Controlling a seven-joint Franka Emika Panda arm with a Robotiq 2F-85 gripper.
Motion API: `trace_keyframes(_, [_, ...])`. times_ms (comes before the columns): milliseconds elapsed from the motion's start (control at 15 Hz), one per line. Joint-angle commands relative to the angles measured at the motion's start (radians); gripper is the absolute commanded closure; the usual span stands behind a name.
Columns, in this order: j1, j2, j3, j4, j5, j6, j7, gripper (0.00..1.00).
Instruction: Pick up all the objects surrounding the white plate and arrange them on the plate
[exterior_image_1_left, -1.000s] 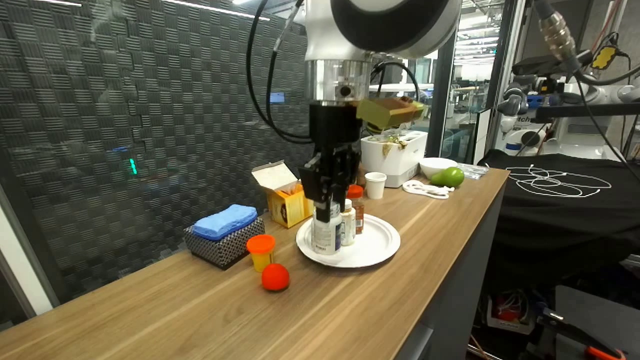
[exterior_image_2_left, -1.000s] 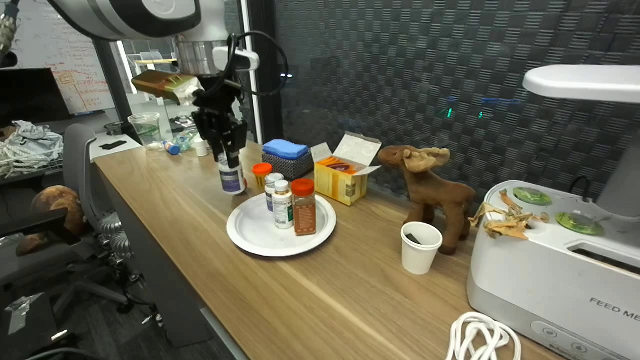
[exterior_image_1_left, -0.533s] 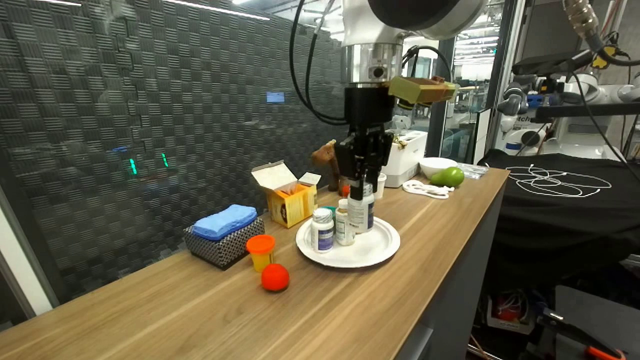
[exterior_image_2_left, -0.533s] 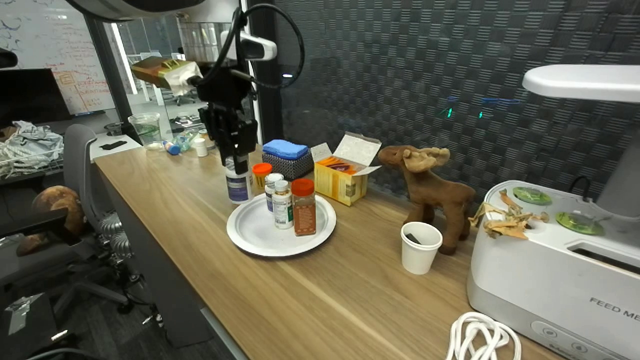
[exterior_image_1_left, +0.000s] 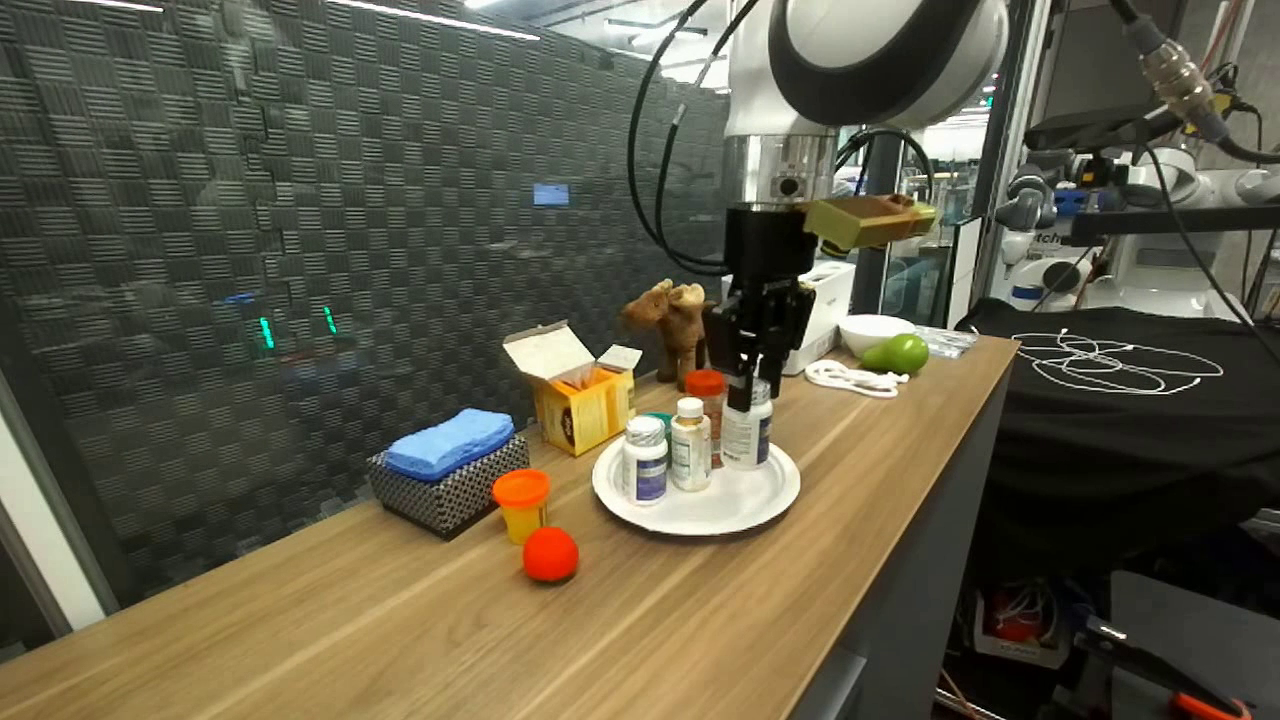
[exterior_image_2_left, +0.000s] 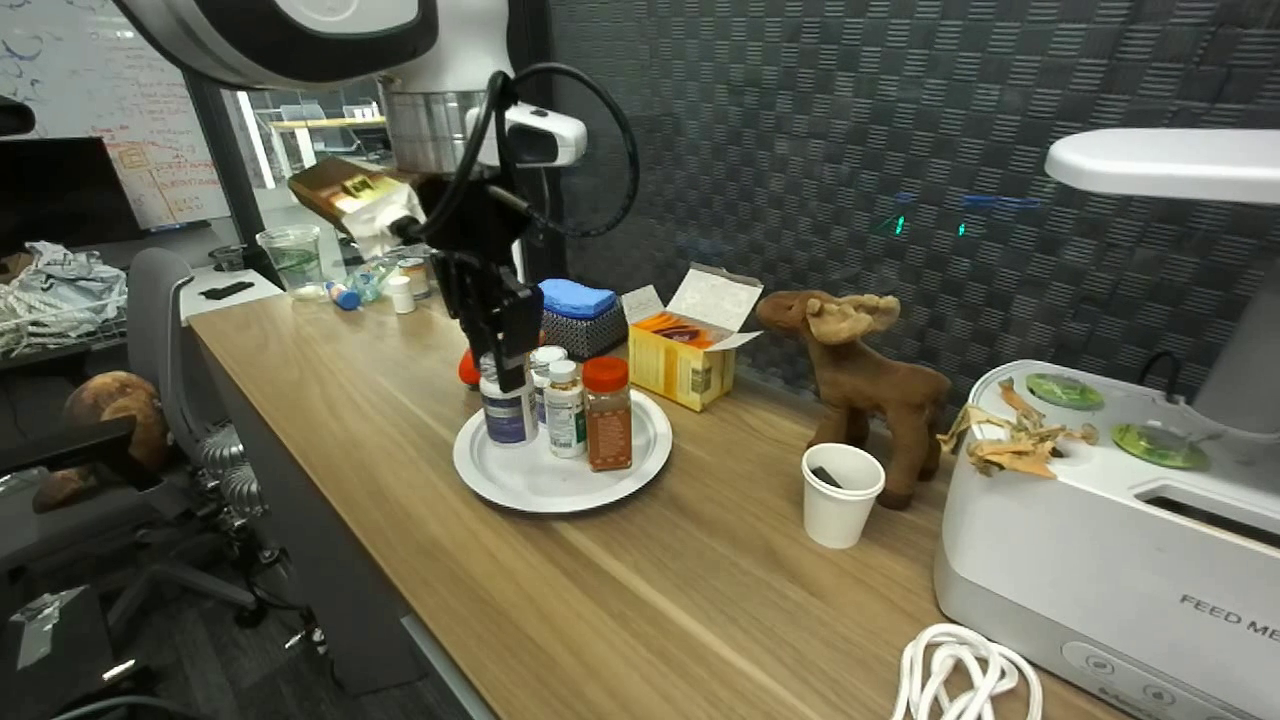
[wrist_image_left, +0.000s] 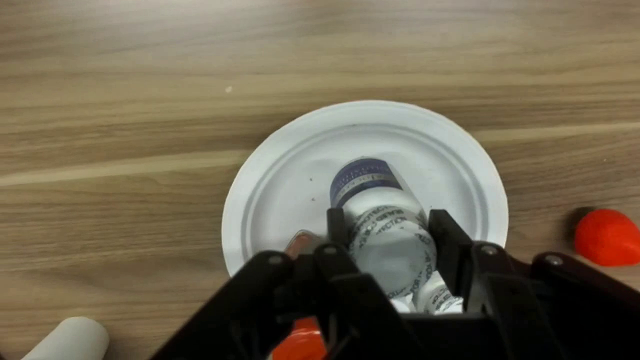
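Plate (exterior_image_2_left: 562, 488): part-filled, I judge. End effector (wrist_image_left: 387, 224): over the plate, clamped on a bottle (exterior_image_2_left: 508, 420), seemingly for setting there. Jar (exterior_image_2_left: 609, 432), two further bottles (exterior_image_2_left: 567, 420): upright on the plate, done. Tub (exterior_image_1_left: 523, 508), ball (exterior_image_1_left: 551, 555): near the plate, likely outstanding.

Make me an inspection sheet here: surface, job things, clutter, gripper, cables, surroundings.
Surface: wooden counter, one pale speck.
Job things: white plate bearing a red-capped jar, slim bottle and purple-labelled bottle, all upright; red ball and orange-lidded tub off it.
Clutter: open yellow box, blue cloth on a patterned box, toy moose, paper cup.
Gripper: closed around a second purple-labelled bottle over the plate; plate contact unclear.
Cables: white cord on the counter; black cable looping above the gripper.
Surroundings: dark textured wall, office chair, whiteboard.
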Motion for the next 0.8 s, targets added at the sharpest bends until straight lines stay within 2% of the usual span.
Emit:
trace_keyframes(0, [-0.019,0.014,-0.015,-0.015,0.003,0.106,0.002,0.80])
trace_keyframes(733, [-0.052,0.104,-0.042,0.009,0.040,0.134,-0.017,0.80])
